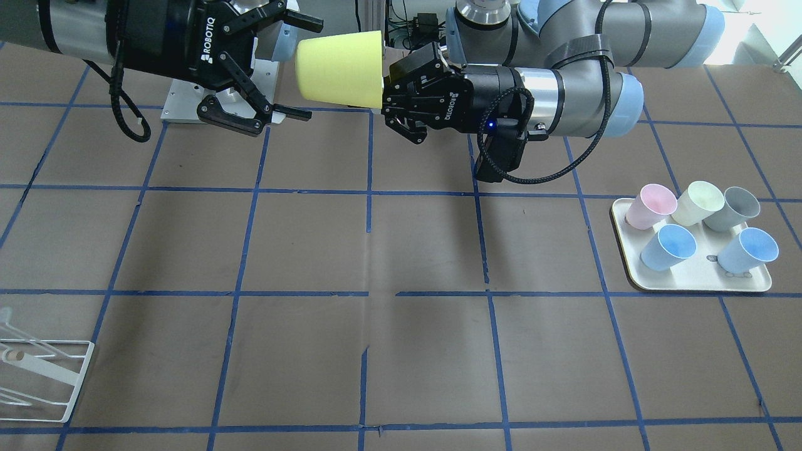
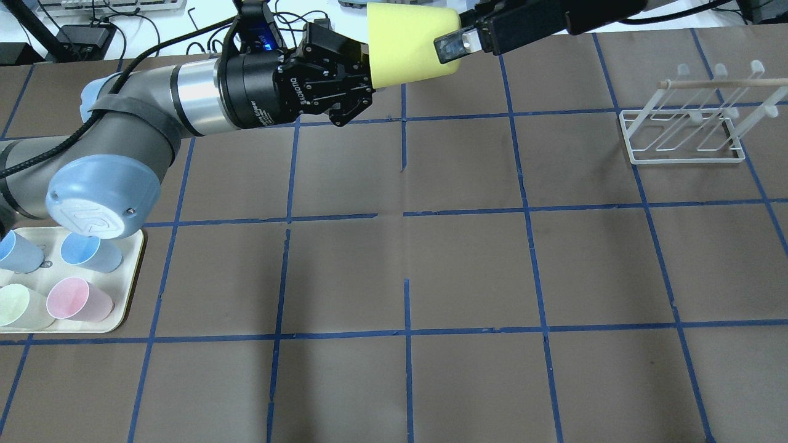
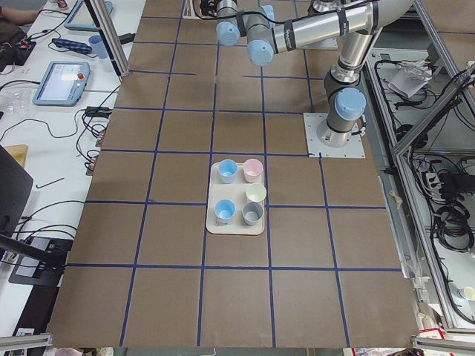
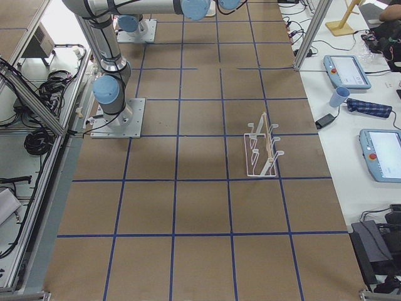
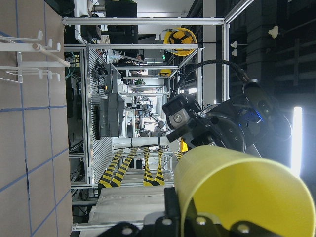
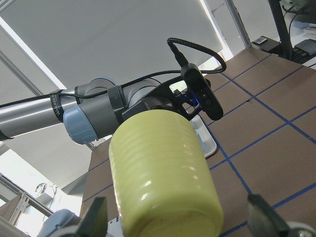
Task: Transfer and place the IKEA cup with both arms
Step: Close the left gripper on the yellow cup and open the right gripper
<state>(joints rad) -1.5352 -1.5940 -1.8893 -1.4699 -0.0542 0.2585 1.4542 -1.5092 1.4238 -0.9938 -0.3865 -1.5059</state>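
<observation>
The bright yellow IKEA cup (image 1: 338, 67) hangs on its side high above the table's robot side. My left gripper (image 1: 388, 94) is shut on its wide rim end; it also shows in the overhead view (image 2: 363, 80) beside the cup (image 2: 412, 46). My right gripper (image 1: 312, 70) is open, its fingers (image 1: 294, 113) standing on either side of the cup's narrow base without closing on it. In the right wrist view the cup (image 6: 158, 173) fills the space between the two spread fingertips. The left wrist view shows the cup (image 5: 242, 197) close up.
A cream tray (image 1: 695, 285) holds several pastel cups: pink, pale cream, grey and two light blue. A white wire rack (image 2: 683, 132) stands on the table's other side. Brown paper with a blue tape grid covers the table.
</observation>
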